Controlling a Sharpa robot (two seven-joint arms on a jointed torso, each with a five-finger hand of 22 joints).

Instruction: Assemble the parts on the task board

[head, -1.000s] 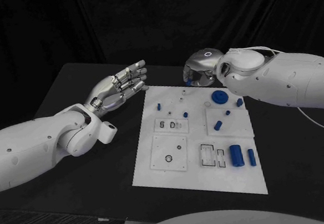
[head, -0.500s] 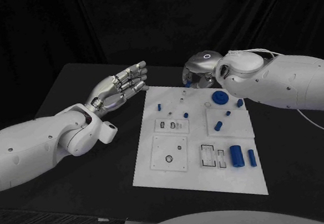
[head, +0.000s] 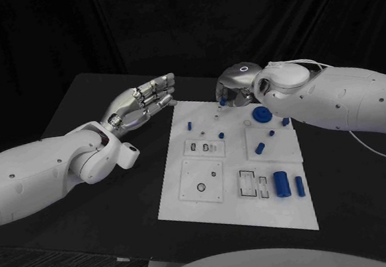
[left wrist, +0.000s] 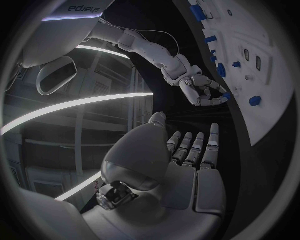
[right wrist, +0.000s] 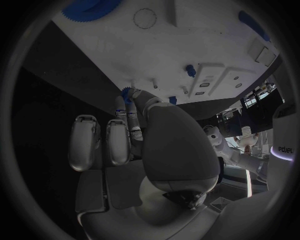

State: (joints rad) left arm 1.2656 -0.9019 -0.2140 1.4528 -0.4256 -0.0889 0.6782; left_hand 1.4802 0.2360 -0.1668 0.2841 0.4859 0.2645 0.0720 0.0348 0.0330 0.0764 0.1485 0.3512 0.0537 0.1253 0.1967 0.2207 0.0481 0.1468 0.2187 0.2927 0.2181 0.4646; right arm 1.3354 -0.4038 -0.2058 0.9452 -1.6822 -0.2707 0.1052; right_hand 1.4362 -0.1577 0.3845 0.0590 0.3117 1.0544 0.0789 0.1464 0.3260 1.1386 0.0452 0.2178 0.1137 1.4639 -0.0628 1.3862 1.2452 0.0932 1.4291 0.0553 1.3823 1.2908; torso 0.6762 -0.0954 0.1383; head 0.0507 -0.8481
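The white task board (head: 262,214) lies in the middle of the black table. On it are a blue gear (head: 262,115), a blue cylinder (head: 281,184) and several smaller blue parts. My right hand (head: 235,88) hovers over the board's far edge with its fingers curled down. It pinches a small blue part (right wrist: 129,92) between thumb and fingertip, and the left wrist view shows that part (left wrist: 225,94) at the right hand (left wrist: 201,90) just off the board's edge. My left hand (head: 141,101) is held flat beside the board's far left corner, fingers straight and apart, holding nothing.
The board (left wrist: 262,90) carries raised white plates with slots and round holes (head: 201,187) on its left and near side. Black table surface (head: 97,206) surrounds the board. A dark curtain hangs behind the table.
My right hand has shifted slightly left along the board's far edge. The left hand and the parts on the board have not moved.
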